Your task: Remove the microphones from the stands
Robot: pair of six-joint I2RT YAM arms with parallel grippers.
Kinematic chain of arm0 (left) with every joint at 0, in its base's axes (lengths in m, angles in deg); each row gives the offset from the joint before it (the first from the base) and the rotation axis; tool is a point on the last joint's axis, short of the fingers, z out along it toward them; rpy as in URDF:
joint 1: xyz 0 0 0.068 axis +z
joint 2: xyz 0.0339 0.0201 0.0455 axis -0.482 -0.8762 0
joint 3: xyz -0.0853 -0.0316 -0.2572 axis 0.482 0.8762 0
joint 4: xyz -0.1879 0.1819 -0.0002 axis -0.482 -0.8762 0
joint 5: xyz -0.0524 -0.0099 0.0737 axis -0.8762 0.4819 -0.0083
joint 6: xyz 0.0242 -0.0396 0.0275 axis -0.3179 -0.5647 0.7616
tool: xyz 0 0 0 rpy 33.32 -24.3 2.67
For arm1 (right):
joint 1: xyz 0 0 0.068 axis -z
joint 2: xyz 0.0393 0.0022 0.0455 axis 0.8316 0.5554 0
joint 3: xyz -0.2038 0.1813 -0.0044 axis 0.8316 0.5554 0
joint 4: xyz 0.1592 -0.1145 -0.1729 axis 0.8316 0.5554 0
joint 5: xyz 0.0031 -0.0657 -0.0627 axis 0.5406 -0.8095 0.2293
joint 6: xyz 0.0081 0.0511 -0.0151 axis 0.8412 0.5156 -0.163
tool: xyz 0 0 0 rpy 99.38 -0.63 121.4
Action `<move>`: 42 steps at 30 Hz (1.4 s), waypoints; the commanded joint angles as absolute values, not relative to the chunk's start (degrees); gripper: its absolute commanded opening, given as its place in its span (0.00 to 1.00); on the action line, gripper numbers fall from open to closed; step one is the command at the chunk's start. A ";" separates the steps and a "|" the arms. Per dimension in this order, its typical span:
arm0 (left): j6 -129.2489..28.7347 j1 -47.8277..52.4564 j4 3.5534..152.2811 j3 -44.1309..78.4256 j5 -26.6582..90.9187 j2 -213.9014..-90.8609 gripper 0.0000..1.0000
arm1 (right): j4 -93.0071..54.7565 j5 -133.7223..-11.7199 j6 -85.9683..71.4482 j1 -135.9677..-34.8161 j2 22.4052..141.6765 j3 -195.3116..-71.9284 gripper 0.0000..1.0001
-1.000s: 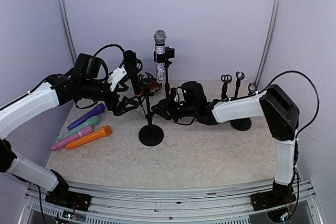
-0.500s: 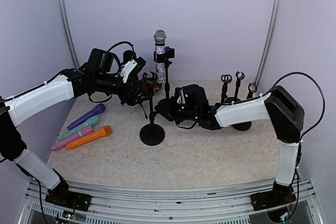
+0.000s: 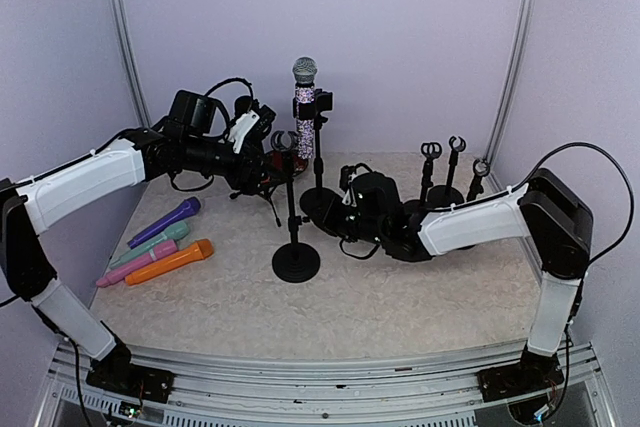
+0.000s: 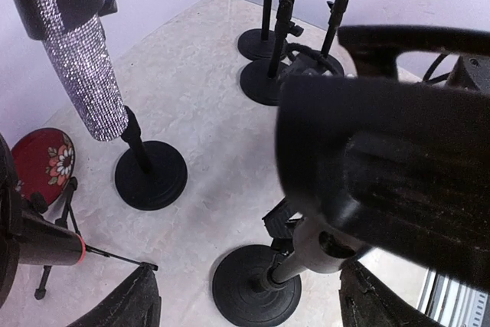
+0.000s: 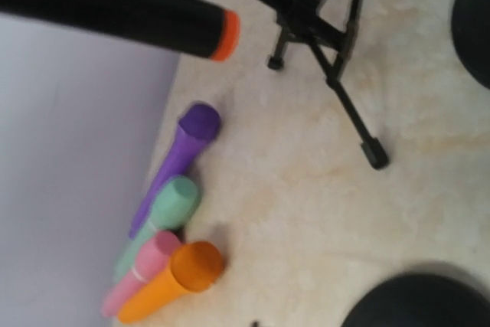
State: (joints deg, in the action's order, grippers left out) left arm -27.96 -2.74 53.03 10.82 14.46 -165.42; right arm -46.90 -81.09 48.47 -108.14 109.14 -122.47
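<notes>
A black microphone [image 4: 34, 239] with an orange ring [image 5: 223, 36] sits over a small tripod [image 5: 306, 1] at the back left; in the top view my left arm mostly hides it. A glittery microphone [image 3: 304, 107] stands clipped in a tall stand behind. My left gripper [image 4: 249, 273] is open, its fingers wide either side of the front stand's pole [image 4: 295, 262], just right of the black microphone and touching neither. That stand [image 3: 296, 261] has an empty clip [image 3: 283, 139]. My right gripper [image 3: 327, 213] lies low beside the rear stand's base, shut and holding nothing I can see.
Purple [image 3: 166, 219], teal, pink and orange [image 3: 172, 260] microphones lie together at the table's left edge. Three empty stands [image 3: 440, 177] stand at the back right. A red flowered disc [image 4: 38, 162] sits on a small mount by the tripod. Walls close in behind.
My left arm has swung right, in front of the black microphone, and its jaws have narrowed a little. My right arm has drawn back to the right. The front stand has shifted slightly right.
</notes>
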 commanded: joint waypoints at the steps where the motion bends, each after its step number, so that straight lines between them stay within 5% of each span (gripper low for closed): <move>1: -27.66 -1.90 55.07 8.45 13.53 -165.14 0.79 | -45.05 -82.03 44.55 -111.08 107.80 -121.56 0.00; 9: -23.82 -1.93 50.93 9.18 11.74 -163.98 0.81 | -50.08 -76.86 47.24 -109.76 107.47 -117.79 0.02; 13: -20.21 -1.34 48.70 11.58 10.98 -160.63 0.83 | -50.51 -72.05 51.39 -107.43 104.06 -115.92 0.52; 17: -17.46 -0.23 46.37 14.56 10.34 -157.00 0.86 | -47.81 -68.21 58.47 -106.34 102.95 -116.06 0.66; 26: -14.54 4.71 43.43 20.07 9.10 -149.34 0.89 | -53.38 -60.41 69.86 -106.06 110.43 -119.74 0.64; 35: -12.82 6.40 41.58 23.37 8.75 -144.56 0.89 | -56.70 -57.86 73.15 -104.07 114.15 -122.59 0.47; 42: -12.15 6.40 41.02 23.52 8.50 -144.26 0.89 | -60.17 -55.95 74.44 -102.17 112.57 -119.48 0.49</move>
State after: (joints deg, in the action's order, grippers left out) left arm -13.40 6.03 42.30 23.10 9.85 -144.83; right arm -56.45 -57.73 73.21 -103.25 113.69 -120.86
